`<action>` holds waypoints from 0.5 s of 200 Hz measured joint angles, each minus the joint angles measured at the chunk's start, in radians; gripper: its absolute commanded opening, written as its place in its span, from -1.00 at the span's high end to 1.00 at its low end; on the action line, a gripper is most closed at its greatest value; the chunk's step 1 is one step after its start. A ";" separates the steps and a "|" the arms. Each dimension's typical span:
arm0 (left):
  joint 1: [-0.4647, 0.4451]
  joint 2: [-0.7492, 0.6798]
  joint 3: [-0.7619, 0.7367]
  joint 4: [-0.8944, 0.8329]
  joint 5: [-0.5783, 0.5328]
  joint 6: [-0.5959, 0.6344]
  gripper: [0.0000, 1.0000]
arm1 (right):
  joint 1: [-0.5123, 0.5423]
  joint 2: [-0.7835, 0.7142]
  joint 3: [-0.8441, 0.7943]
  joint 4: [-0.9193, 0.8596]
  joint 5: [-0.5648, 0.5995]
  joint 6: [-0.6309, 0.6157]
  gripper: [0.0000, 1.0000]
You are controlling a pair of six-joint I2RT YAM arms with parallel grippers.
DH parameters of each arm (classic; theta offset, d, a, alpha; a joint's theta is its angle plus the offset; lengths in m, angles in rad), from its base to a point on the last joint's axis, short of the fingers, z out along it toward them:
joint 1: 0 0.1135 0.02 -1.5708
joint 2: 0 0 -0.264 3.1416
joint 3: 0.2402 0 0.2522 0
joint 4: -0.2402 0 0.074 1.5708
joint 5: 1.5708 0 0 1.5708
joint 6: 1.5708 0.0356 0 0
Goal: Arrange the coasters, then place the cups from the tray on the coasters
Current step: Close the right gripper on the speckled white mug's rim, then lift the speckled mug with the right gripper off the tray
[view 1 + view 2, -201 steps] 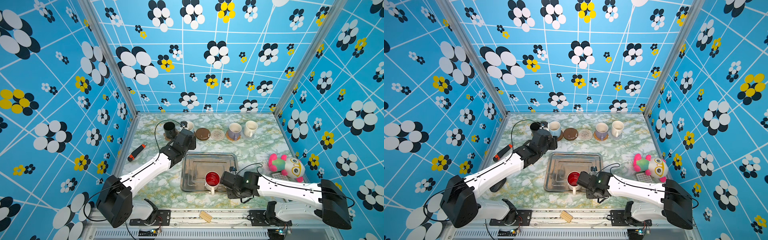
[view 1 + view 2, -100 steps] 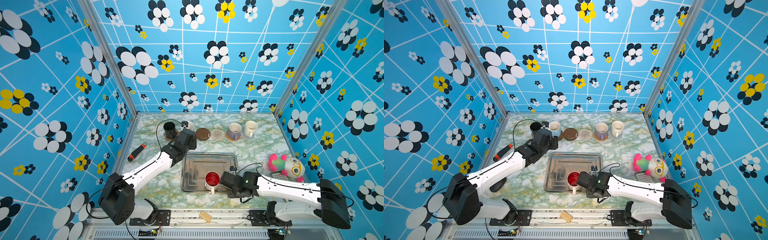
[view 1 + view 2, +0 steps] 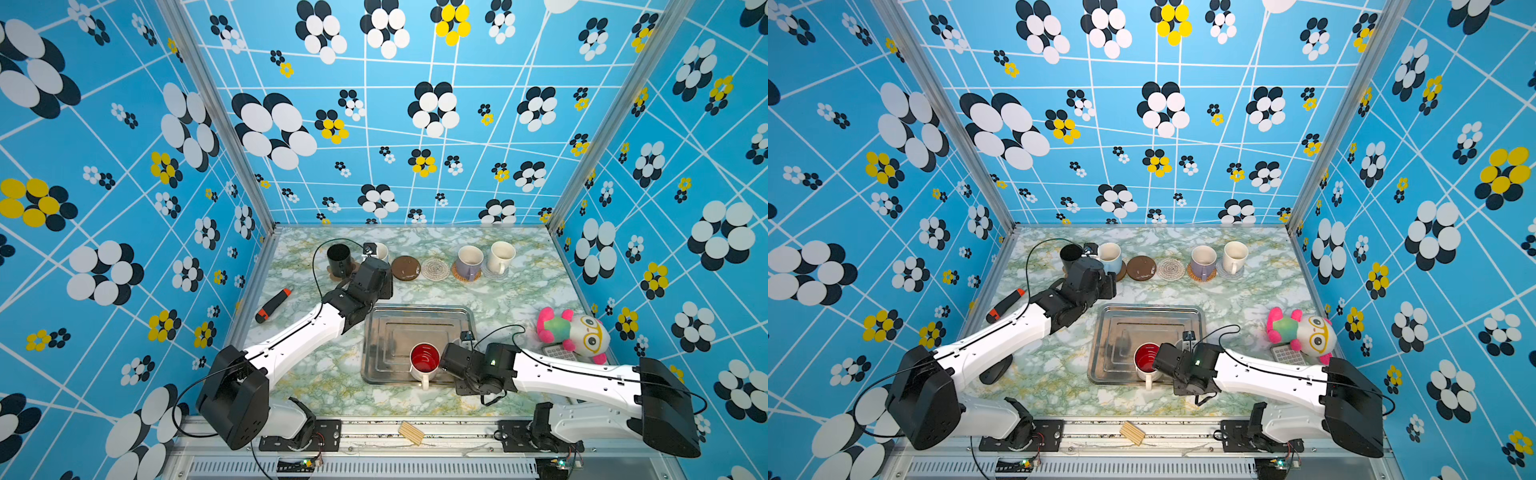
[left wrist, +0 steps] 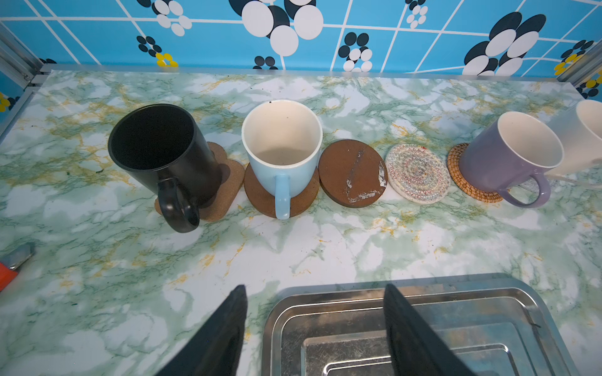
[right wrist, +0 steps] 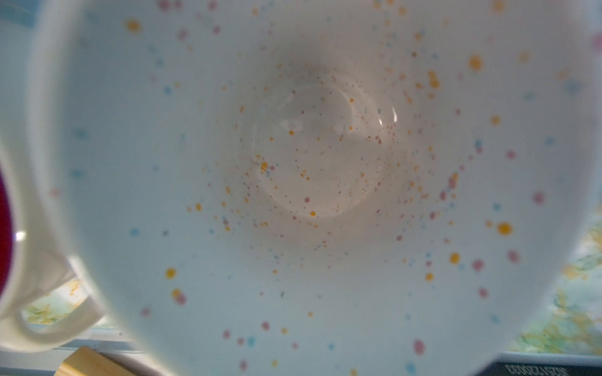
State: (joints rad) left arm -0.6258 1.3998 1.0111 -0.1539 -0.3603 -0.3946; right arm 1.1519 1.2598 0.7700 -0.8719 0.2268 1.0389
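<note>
Nearest, the right gripper [image 3: 449, 365] hangs over the near right corner of the steel tray [image 3: 399, 332]. The speckled white mug [image 5: 309, 162] under it fills the right wrist view with its open mouth. Neither top view shows that mug and no finger shows anywhere, so I cannot tell whether the jaws are apart or pinching it.

Just beside it in the tray stands the white mug with red inside [image 3: 424, 358], its handle toward the near edge. Both are probably glazed ceramic: stiff, fairly heavy, slick, and apt to chip if knocked together. The surest hold looks to be the wall at the rim, 1 finger inside and 1 outside, on the side away from its neighbour.

Farther off, the left gripper [image 4: 314, 288] is spread wide and empty by the tray's far left corner.

Farthest, the black mug [image 4: 156, 146], light blue mug [image 4: 280, 143], lavender mug [image 4: 508, 156] and cream mug [image 4: 583, 136] sit on coasters. The dark-brown disc [image 4: 353, 172] and whitish woven disc [image 4: 417, 172] lie bare.
</note>
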 measured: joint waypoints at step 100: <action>0.000 0.000 0.000 -0.004 0.000 0.000 -0.35 | -0.037 -0.040 0.074 -0.062 0.044 -0.062 1.00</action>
State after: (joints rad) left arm -0.6258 1.3998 1.0115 -0.1577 -0.3603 -0.3946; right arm 1.1149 1.2198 0.8444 -0.9337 0.2710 0.9768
